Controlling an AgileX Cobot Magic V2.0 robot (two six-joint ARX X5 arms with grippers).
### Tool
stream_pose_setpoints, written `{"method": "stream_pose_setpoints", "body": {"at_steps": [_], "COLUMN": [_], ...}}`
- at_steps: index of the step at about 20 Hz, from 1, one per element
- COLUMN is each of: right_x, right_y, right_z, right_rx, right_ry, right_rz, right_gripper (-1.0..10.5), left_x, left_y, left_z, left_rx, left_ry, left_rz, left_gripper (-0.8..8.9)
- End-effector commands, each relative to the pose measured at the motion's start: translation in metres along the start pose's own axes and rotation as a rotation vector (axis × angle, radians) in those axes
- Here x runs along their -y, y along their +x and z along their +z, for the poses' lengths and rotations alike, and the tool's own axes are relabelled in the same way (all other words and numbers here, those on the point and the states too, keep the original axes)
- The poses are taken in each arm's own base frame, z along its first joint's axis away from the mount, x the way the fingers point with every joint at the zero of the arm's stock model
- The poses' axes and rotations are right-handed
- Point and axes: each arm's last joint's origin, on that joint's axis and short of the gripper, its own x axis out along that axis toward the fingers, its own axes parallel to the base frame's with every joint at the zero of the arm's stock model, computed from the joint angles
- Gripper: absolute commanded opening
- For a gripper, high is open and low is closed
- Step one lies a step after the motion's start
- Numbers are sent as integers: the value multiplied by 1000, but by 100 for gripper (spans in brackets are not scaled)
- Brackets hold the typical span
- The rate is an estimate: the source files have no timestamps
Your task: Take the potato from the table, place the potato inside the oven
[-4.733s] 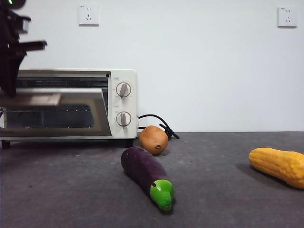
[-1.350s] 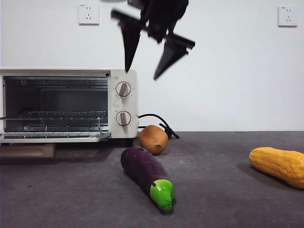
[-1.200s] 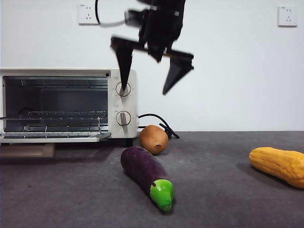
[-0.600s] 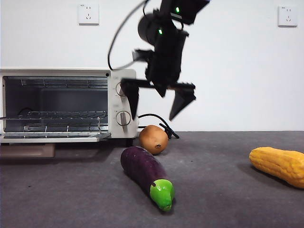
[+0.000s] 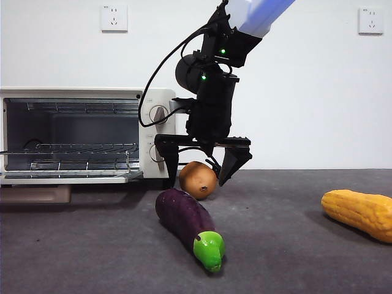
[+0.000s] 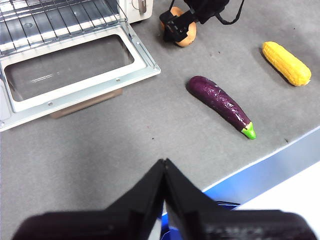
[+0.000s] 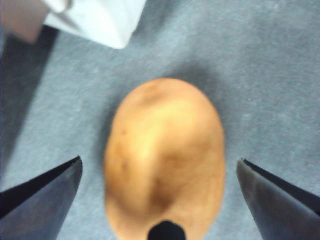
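Jaws of the right gripper [image 5: 202,174] stood wide in the front view, straddling the potato [image 5: 198,180] on the table [image 5: 294,245], not touching it; oven [image 5: 86,135] open at left. Left wrist view: left gripper [image 6: 164,167] pinched closed, empty, well apart from the potato [image 6: 186,36]. Right wrist view: potato [image 7: 165,155] between both spread jaw tips, gaps each side.

Right gripper [image 5: 199,176]: lowered from above oven [image 5: 92,135] level to potato [image 5: 197,180], jaws spread on either side | Oven door: was half raised, now fully down | Left gripper [image 6: 164,170]: withdrawn from door.
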Motion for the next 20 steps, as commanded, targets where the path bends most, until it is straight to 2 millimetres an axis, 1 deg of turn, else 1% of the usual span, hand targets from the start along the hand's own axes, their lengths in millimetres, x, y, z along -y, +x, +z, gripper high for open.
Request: {"method": "stream_pose_setpoints", "body": {"at_steps": [1,2,3,7,9,11,13,16,17,18,20], "right_x": [-2,-2,-2,-4,-4,-4,-3,-5,-8,-12,-26], "right_y": [8,8,8,6,-2,-21,-48,-93,-106,-116,-133], "right_z": [-2,-2,-2,-3,-3,3,10,19,21,25,29], "right_rx": [-15,-15,-15,-33,-64,-113,-160,-187,-187,-162,-132], "right_ry": [41,52,55,56,59,60,59,77,82,94,125], "right_rz": [-1,1,3,53,64,68,63,61,67,99,228], "right_gripper": [161,89,61,60,62,63,64,63,63,63,63], "left_x": [0,0,0,0,0,0,0,0,0,0,0], "left_y": [1,1,1,1,1,1,1,1,1,1,1], "left_z": [0,0,0,0,0,-1,-1,-1,-1,-1,-1], "left_rx": [-2,-2,-2,-2,-2,-1,-1,-1,-1,-1,-1], "left_ry": [12,12,12,12,12,12,12,12,12,12,12], "left_rz": [-3,-3,-3,-3,-4,-4,-4,-3,-3,-4,-4], "left_gripper": [-5,-5,-5,-4,-4,-4,-4,-4,-4,-4,-4]}}
